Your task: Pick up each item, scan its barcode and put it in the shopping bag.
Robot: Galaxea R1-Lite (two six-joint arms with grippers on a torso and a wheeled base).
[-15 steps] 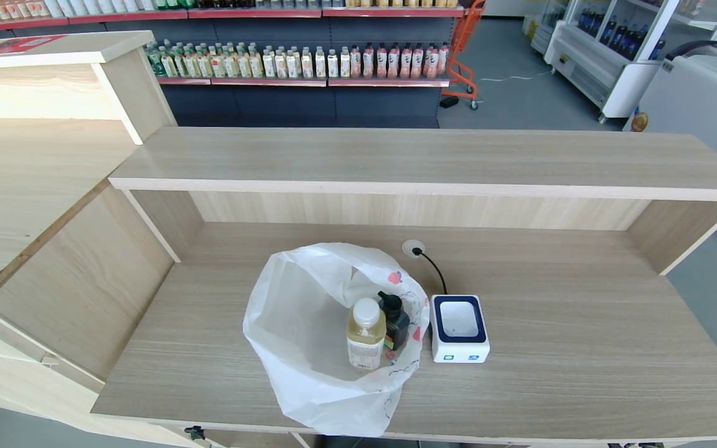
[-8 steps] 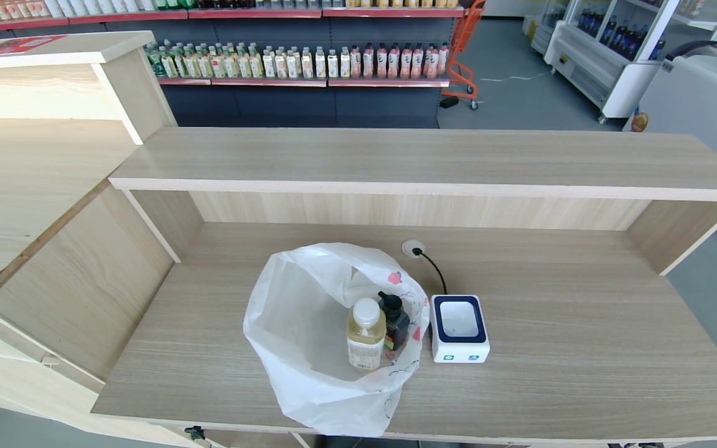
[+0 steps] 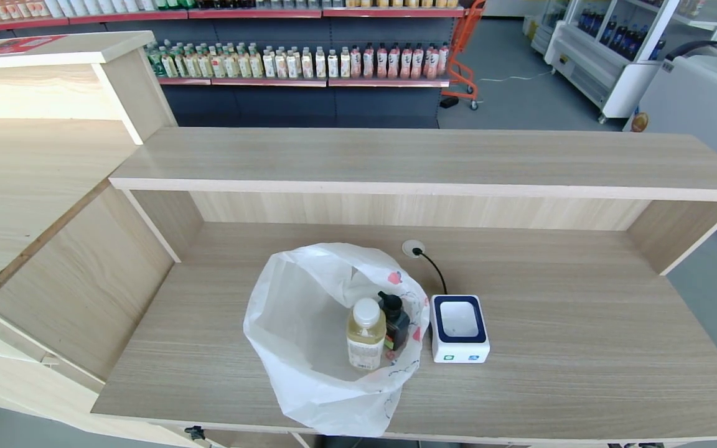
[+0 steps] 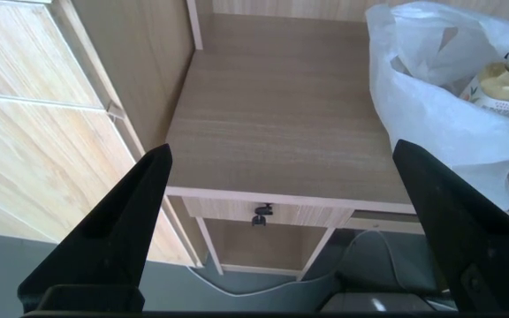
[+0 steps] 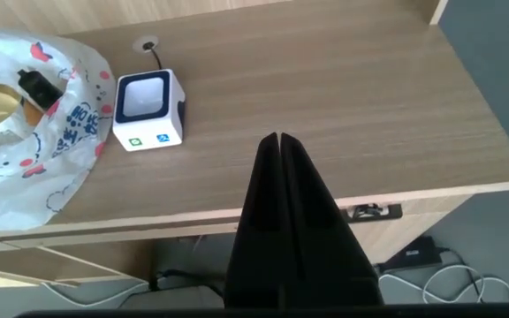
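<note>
Checkout counter [image 3: 582, 348] with all positions given relative to the scanner [image 3: 458, 326]. The scanner is a small white box with a dark-framed window facing upward, and it stands upright on the counter. A black cable [image 3: 433, 267] runs from its far side to a round port [image 3: 413, 248] set in the counter top.

The shopping bag [image 3: 299, 348], white and thin with a small printed pattern, sits just beside the scanner on the robot's left, its mouth open upward. Two items stand upright inside the bag, on the side nearest the scanner. One is a juice bottle [image 3: 366, 342] with pale yellow contents and a white cap. The other is a dark bottle [image 3: 395, 320] with a black cap, touching the juice bottle and placed between it and the scanner.

The left claw [image 4: 283, 148] hangs at the counter's front edge, beyond the bag from the scanner. Its fingers are spread wide and nothing lies between them. The right claw [image 5: 278, 138] hangs near the front edge on the scanner's other side, well apart from it. Its fingers are pressed flat together and it carries nothing.
</note>
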